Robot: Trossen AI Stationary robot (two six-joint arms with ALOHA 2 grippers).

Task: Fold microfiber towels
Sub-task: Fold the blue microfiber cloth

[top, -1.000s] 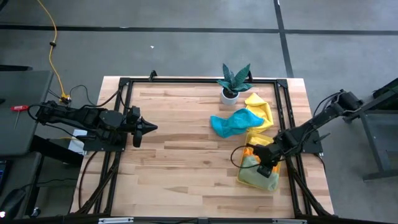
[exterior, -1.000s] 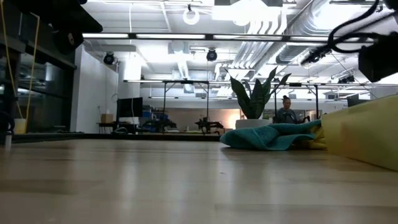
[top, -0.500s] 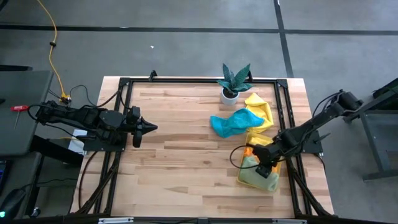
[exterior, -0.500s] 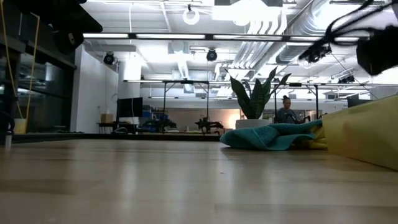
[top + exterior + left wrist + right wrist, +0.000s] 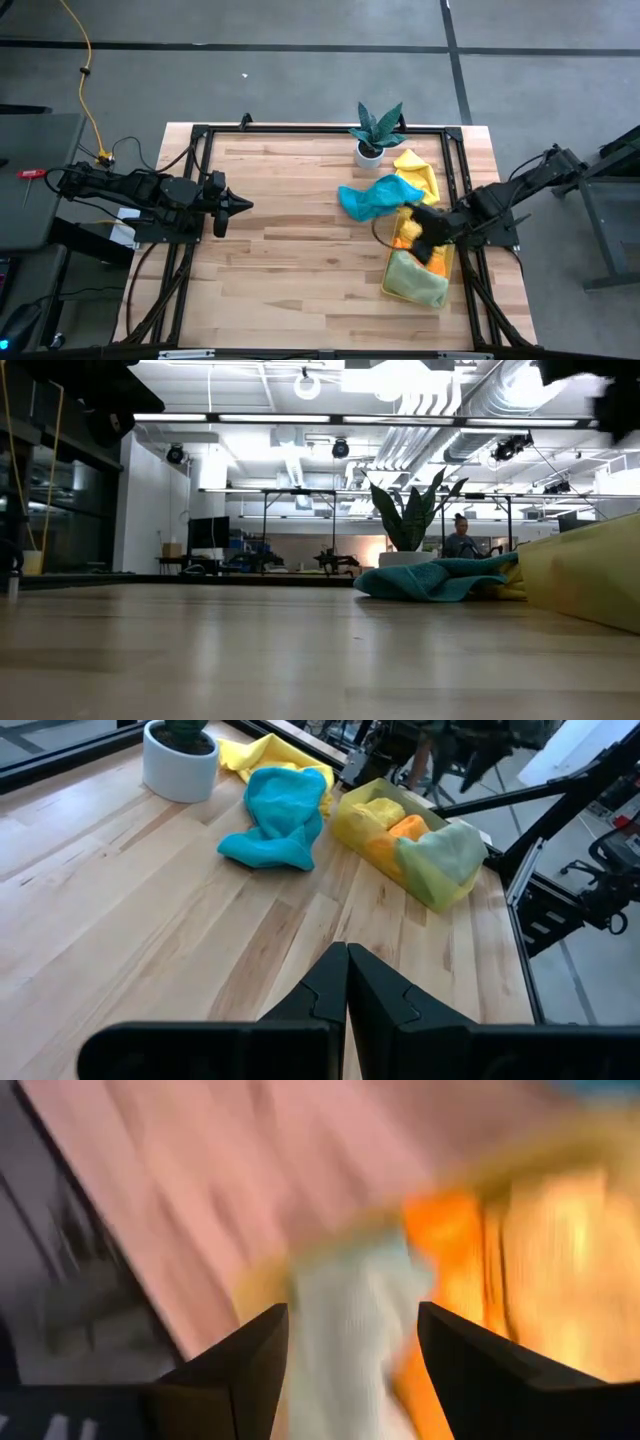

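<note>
Overhead and wrist views, read from left to right: my left gripper (image 5: 243, 206) rests over the left side of the pale wooden slatted table (image 5: 290, 260), its two dark fingers (image 5: 345, 982) pressed together and clenched on nothing. Past the table's middle, toward the far edge, stands a small spiky green plant in a white pot (image 5: 375, 133). Just in front of it lies a crumpled teal microfiber towel (image 5: 375, 196), touching a crumpled yellow microfiber towel (image 5: 418, 172) on its right. Nearer the front edge sits a translucent yellow rectangular tray (image 5: 415, 293), holding a yellow microfiber towel at its far end, an orange one in the middle and a folded pale green microfiber towel (image 5: 418, 278) at its near end. My right gripper (image 5: 425, 232) hangs above the middle of that tray, over the orange towel; its two dark fingers (image 5: 245, 1365) stand released and well apart, with the pale green towel (image 5: 345, 1330) and the orange towel (image 5: 450, 1240) showing between them, grasping neither
</note>
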